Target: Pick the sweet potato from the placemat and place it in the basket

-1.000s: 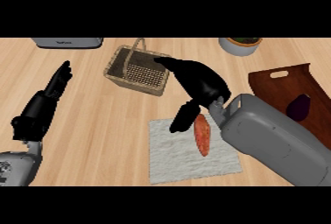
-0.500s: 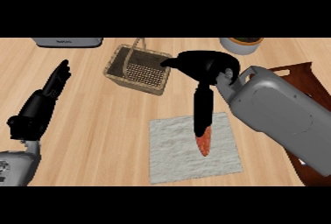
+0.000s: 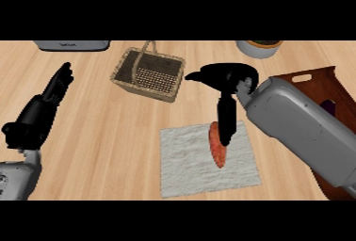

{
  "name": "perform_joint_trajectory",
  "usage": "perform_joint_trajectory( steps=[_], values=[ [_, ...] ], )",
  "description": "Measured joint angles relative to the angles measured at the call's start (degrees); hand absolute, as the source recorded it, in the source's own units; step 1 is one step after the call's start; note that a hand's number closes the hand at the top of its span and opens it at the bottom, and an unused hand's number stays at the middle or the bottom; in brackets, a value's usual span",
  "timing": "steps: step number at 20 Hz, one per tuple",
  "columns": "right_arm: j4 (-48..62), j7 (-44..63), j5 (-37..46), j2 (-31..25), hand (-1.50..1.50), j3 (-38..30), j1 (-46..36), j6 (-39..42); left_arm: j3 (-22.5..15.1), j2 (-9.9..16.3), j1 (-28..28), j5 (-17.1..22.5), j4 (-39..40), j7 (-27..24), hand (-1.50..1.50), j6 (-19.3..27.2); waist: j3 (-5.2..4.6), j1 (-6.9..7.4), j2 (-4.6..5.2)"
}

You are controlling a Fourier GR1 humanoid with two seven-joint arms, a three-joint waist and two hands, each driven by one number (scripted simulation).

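Wooden counter (image 3: 104, 155), seen steeply from above, bearing all the objects of the task. At the right edge lies a dark brown wooden tray (image 3: 306, 80) with a cut-out handle, largely covered by the grey right forearm; a small purple item shows at its far side but cannot be identified.

The pale, textured placemat (image 3: 188, 174) lies at centre, its long side running away from the robot. The wicker basket (image 3: 148, 74), open-topped with a thin hoop handle, stands beyond and to the left of the placemat, well apart from it.

The right hand (image 3: 224, 94) hangs over the placemat's far right corner with its fingers pointing left and only the thumb extended downward; its tip reaches the sweet potato (image 3: 219, 149). Whether the hand pinches it or merely touches it cannot be told from this view.

The sweet potato, orange and slender, lies on the placemat with its long axis running near to far, almost in line with the descending thumb; its near tip is free. It lies directly below and toward the robot from the right hand, which is by far the nearer hand.

The left hand (image 3: 43, 110) rests open at the left edge, fingers up.

Judgement: the grasp is under way; the carry would run up and left toward the basket.
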Motion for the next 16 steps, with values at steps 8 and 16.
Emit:
perform_joint_trajectory(
  steps=[8,16],
  values=[
    [3.78,-1.54,7.13,4.17,-1.5,1.92,4.26,3.08,0.97,-0.4,0.65,-0.55,-1.41,0.55,0.0,-1.36,0.0,0.19,0.03],
    [4.5,-6.55,17.34,5.38,-1.5,1.47,11.29,4.07,2.36,-1.81,-0.36,-1.82,0.21,0.09,0.0,-2.24,0.02,-0.15,0.03]
  ],
)
